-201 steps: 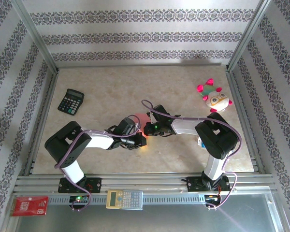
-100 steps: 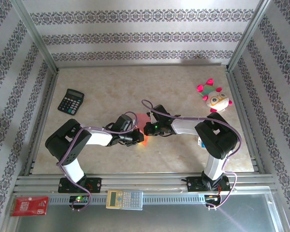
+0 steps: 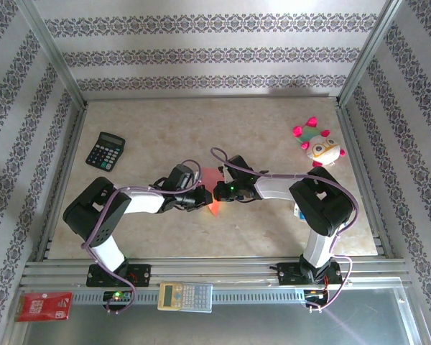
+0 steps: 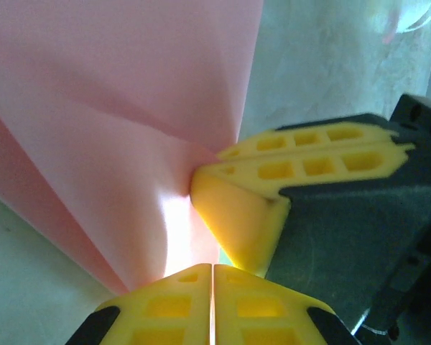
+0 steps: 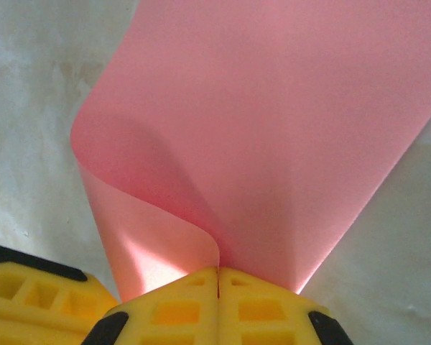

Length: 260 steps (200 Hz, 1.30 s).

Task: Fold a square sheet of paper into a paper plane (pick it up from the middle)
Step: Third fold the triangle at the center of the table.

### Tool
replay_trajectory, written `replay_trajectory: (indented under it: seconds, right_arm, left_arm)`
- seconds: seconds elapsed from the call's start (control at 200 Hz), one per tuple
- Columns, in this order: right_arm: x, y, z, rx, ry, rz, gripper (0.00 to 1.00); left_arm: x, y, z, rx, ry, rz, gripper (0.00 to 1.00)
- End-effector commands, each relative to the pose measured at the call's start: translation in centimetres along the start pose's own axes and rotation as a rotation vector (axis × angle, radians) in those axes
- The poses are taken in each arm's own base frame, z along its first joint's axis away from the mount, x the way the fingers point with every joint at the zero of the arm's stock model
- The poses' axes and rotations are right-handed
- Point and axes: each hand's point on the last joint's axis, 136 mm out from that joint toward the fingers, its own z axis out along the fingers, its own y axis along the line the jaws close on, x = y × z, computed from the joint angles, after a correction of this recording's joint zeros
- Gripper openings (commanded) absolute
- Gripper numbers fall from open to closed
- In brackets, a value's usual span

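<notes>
The salmon-pink square sheet of paper (image 3: pixel 214 182) stands bent and lifted at the table's middle, held between both grippers. My left gripper (image 3: pixel 200 199) comes at it from the left. In the left wrist view its yellow jaws (image 4: pixel 212 277) are nearly shut with the creased paper (image 4: pixel 115 108) running down into their seam, and the right gripper's fingers (image 4: pixel 258 208) press the sheet from the right. My right gripper (image 3: pixel 217 191) is shut on a curled edge of the paper (image 5: pixel 273 129), pinched at its tips (image 5: pixel 218 277). A left finger (image 5: pixel 29 291) shows at the lower left.
A black calculator (image 3: pixel 105 151) lies at the left of the table and a pink-and-white plush toy (image 3: pixel 317 144) at the right. On the front rail are a beige calculator (image 3: pixel 185 296) and a small red card (image 3: pixel 44 305). Patterned walls surround the table.
My left gripper has shifted up and to the left, and its arm has moved slightly left. More of the pink paper now shows between the grippers. The right arm has stayed put.
</notes>
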Motion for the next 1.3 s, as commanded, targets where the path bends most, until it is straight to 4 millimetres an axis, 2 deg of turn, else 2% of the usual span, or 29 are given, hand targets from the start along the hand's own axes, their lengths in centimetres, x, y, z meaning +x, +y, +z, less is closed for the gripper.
replay_trajectory:
  seconds: [0.0,0.235,0.455,0.545,0.709,0.889,1.154,1.294]
  right_arm:
    - [3.1,-4.0,1.1,0.129,0.096,0.037,0.00]
    - [3.0,-4.0,1.1,0.127,0.095,0.038,0.00]
    - [3.0,-3.9,1.1,0.128,0.096,0.038,0.00]
    - [3.0,-3.9,1.1,0.127,0.097,0.037,0.00]
    - [2.9,-3.8,1.0,0.124,0.096,0.036,0.00]
    - [2.9,-3.9,1.0,0.128,0.098,0.033,0.00]
    - [2.6,-3.7,1.0,0.124,0.102,0.029,0.00]
    - [1.7,-3.0,0.6,0.109,0.090,0.016,0.00]
  left_arm:
    - [-0.4,1.3,0.4,-0.039,0.007,0.007,0.11]
    - [0.5,3.1,0.7,-0.087,0.038,-0.011,0.11]
    - [-1.2,0.1,-0.5,-0.012,-0.008,0.017,0.13]
    - [-2.1,0.0,-0.9,-0.009,-0.026,0.013,0.13]
    - [-3.0,0.9,-0.8,-0.020,-0.032,-0.002,0.13]
    - [-2.3,2.2,0.2,-0.038,0.001,-0.022,0.13]
    - [-1.5,4.9,0.1,-0.113,0.008,-0.033,0.12]
    - [-1.0,5.9,0.2,-0.144,0.015,-0.037,0.11]
